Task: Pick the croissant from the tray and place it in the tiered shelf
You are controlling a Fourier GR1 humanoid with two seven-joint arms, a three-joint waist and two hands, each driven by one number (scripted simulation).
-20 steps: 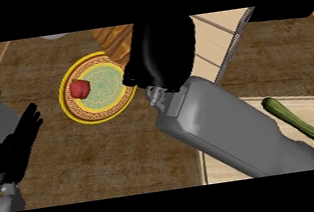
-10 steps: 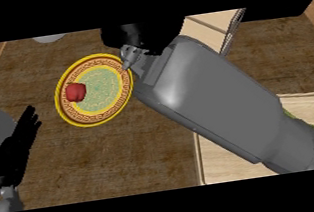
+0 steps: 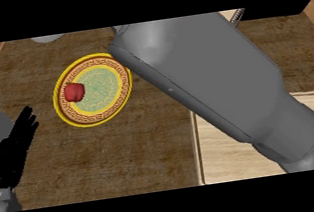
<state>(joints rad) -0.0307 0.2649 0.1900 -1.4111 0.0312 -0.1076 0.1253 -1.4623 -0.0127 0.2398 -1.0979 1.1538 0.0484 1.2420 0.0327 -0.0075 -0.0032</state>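
Croissant: I can't see it anywhere. It's not on the tray (image 3: 219,155), at least not on the bare strip of pale wood showing at near right; the rest of the tray sits under my right forearm (image 3: 217,89). So it's either carried or hidden by the arm, and I can't tell which.

Right robot hand: out of view. The forearm runs from near right up to the far edge and fills the middle of the view, and the hand is past the top of the visible scene. I can't see its fingers or what it holds.

Tiered shelf: I can't make it out. Only a dark shape (image 3: 270,10) at far right and a thin pale rail beside the arm show there.

Left robot hand (image 3: 7,154): at near left, fingers straight and up, holding nothing, resting.

Also on the worktop (image 3: 158,148): a yellow-rimmed plate (image 3: 92,90) left of the arm, a red item (image 3: 74,91) on its left side. A pale round thing (image 3: 50,38) pokes in at the far edge.

My read on progress: the arm is stretched toward the far side, which fits the carry or place stage. Pick unconfirmed, placement unconfirmed. I need a view of the hand before calling anything done.
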